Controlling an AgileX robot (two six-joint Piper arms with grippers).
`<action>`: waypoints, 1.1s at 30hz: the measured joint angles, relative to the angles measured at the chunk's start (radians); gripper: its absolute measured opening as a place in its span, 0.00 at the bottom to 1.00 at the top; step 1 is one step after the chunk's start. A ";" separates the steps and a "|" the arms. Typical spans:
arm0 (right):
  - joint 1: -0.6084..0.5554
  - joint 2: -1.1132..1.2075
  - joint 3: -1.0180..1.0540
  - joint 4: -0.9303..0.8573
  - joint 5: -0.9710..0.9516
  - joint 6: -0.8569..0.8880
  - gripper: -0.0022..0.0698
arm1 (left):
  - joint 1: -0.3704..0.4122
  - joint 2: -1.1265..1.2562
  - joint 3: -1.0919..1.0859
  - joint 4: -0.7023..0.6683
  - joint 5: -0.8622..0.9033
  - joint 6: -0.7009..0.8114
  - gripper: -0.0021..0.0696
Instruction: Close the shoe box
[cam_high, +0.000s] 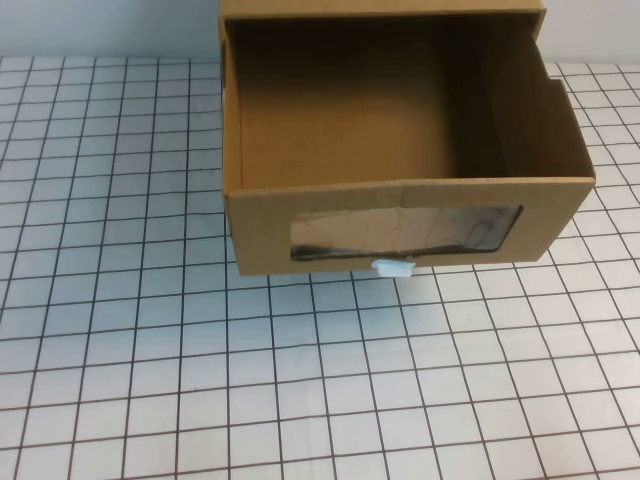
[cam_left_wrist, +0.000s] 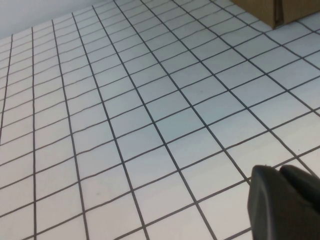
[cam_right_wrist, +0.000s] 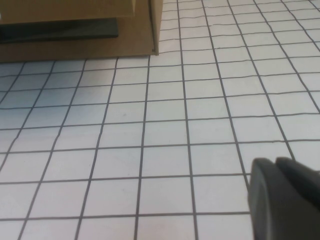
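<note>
The brown cardboard shoe box (cam_high: 400, 205) stands at the back middle of the table. Its drawer is pulled out toward me and its inside (cam_high: 350, 110) is bare. The drawer front has a clear window (cam_high: 405, 232) and a small white pull tab (cam_high: 392, 266) below it. Neither gripper shows in the high view. My left gripper (cam_left_wrist: 274, 171) is shut and empty above the table, with a corner of the box (cam_left_wrist: 265, 12) far from it. My right gripper (cam_right_wrist: 274, 164) is shut and empty above the table, with the box (cam_right_wrist: 75, 45) well away from it.
The table (cam_high: 300, 380) is white with a black grid. A pale wall runs behind the box. The box front sits about mid-depth on the table, with bare grid surface in front of it and to both sides.
</note>
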 joint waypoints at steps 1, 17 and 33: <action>0.000 0.000 0.000 0.000 0.000 0.000 0.01 | 0.000 0.000 0.000 0.000 0.000 0.000 0.02; 0.000 0.000 0.000 0.004 -0.013 0.000 0.01 | 0.000 0.000 0.000 0.000 -0.079 0.000 0.02; 0.000 0.000 0.000 0.014 -0.669 0.000 0.01 | 0.000 0.000 0.000 -0.004 -0.394 -0.083 0.02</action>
